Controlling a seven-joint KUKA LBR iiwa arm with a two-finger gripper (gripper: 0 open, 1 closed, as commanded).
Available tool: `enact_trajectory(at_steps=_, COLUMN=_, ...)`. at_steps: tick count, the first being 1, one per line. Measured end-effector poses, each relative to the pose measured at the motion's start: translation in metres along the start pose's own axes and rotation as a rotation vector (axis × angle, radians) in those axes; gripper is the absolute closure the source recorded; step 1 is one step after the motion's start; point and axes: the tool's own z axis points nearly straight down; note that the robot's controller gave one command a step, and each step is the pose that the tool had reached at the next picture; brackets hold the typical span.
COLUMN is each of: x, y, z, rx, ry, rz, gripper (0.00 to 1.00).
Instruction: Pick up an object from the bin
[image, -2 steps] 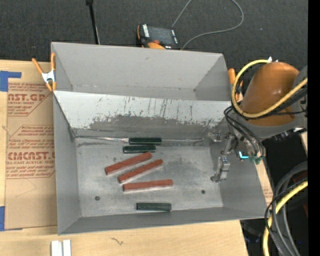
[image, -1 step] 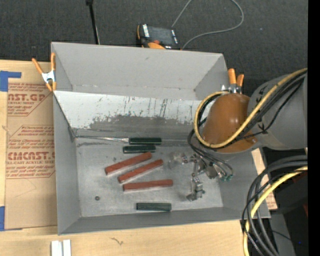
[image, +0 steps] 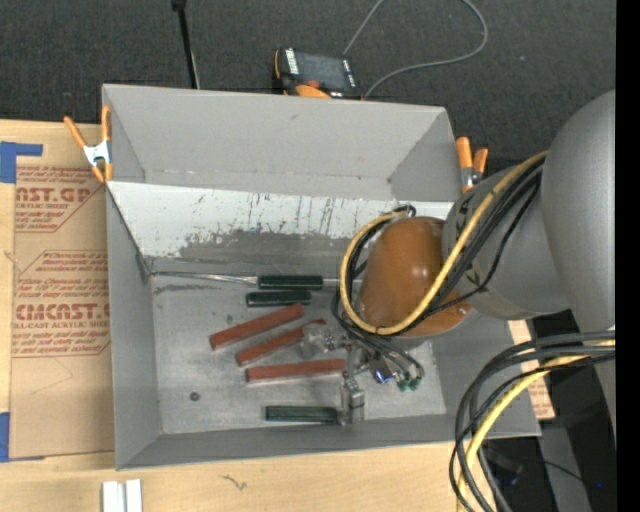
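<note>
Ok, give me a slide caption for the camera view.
KUKA gripper down in the grey bin, at the right end of the frontmost red-brown bar.

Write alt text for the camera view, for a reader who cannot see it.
The arm's pincer is low in the grey bin, at the right ends of a reddish-brown bar and a dark green bar. Two more reddish-brown bars and two dark bars lie behind them.

The brown cardboard sheet (image: 50, 260) lying left of the bin carries slanted red print, cut off at its edge, reading "CAST.GP" in large letters twice, each with smaller "CELL-CAST ACRYLIC SHEET" below it.
</note>
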Motion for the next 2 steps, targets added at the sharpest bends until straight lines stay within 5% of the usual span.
enact_trajectory(at_steps=1, x=0.0, y=-0.005, z=-0.001, rx=0.004, ry=-0.001, rz=0.006, gripper=1.0)
enact_trajectory(at_steps=2, x=-0.016, y=0.02, z=-0.157, rx=0.006, ry=-0.011, rz=-0.003, gripper=1.0)
